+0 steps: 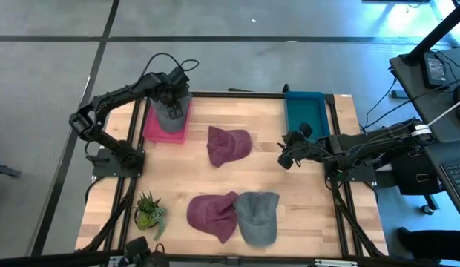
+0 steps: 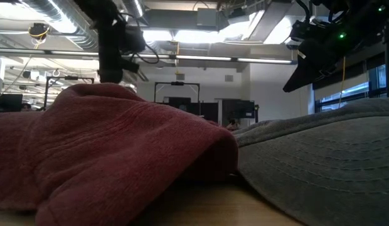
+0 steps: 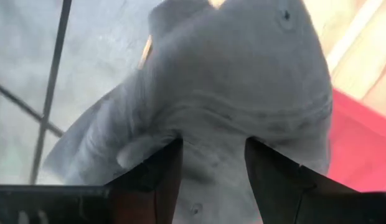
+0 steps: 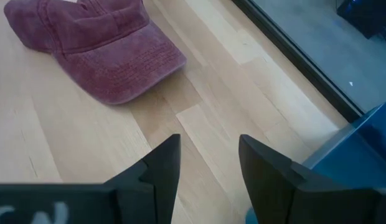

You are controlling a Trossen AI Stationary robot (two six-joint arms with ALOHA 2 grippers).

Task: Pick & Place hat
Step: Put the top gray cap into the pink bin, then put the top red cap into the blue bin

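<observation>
The left tool point(image 1: 173, 110), its fingers apart, letting go of a grey hat point(image 1: 174, 106), hangs directly over the pink bin point(image 1: 157, 130) at the bench's far left corner, while the right tool point(image 1: 286, 157) waits open beside the blue bin point(image 1: 298, 115).

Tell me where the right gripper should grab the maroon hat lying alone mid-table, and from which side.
Probably the brim of the maroon hat: in the right wrist view it lies flat, pointing toward the right gripper, a thin firm edge. Come low from the blue bin's side, open fingers straddling it.
</observation>
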